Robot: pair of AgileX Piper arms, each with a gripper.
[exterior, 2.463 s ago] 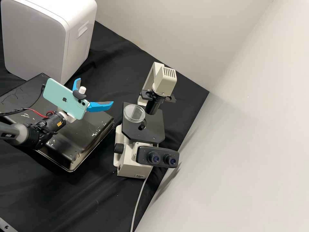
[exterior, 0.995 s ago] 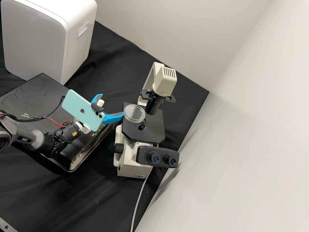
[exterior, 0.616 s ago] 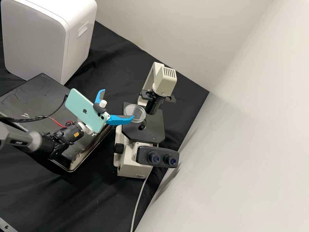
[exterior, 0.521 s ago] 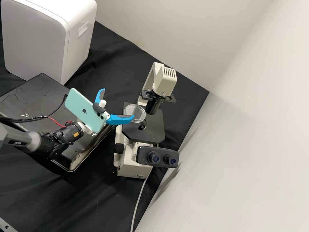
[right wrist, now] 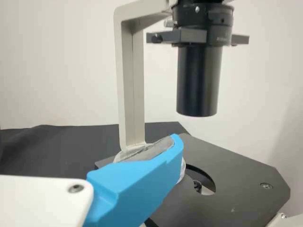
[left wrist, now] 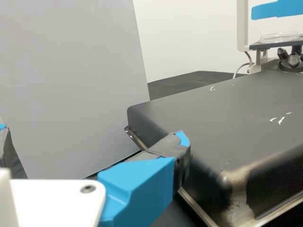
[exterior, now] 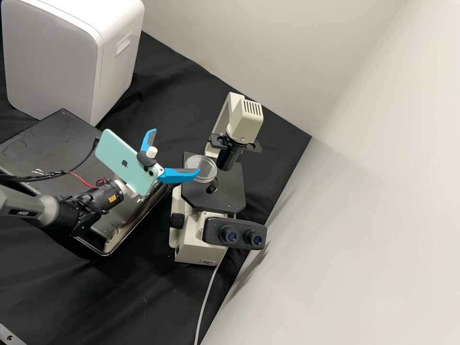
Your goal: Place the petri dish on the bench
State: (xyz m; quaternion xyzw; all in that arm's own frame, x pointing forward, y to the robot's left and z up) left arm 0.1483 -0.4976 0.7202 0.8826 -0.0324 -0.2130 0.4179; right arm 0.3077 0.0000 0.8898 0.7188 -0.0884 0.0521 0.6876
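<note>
Up on the microscope [exterior: 191, 242], the right gripper [exterior: 176, 151] is spread wide, holding nothing. Its lower finger [right wrist: 137, 184] is right at the petri dish [exterior: 205, 166] rim, can't tell if touching. Dish sits flat on the black stage [exterior: 227, 187], just beside the dark lens tube [exterior: 226, 157], up off the bench [exterior: 167, 96].

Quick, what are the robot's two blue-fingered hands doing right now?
Left gripper: open, holding nothing.
Right gripper: open, next to the clear round petri dish, not gripping it.
</note>
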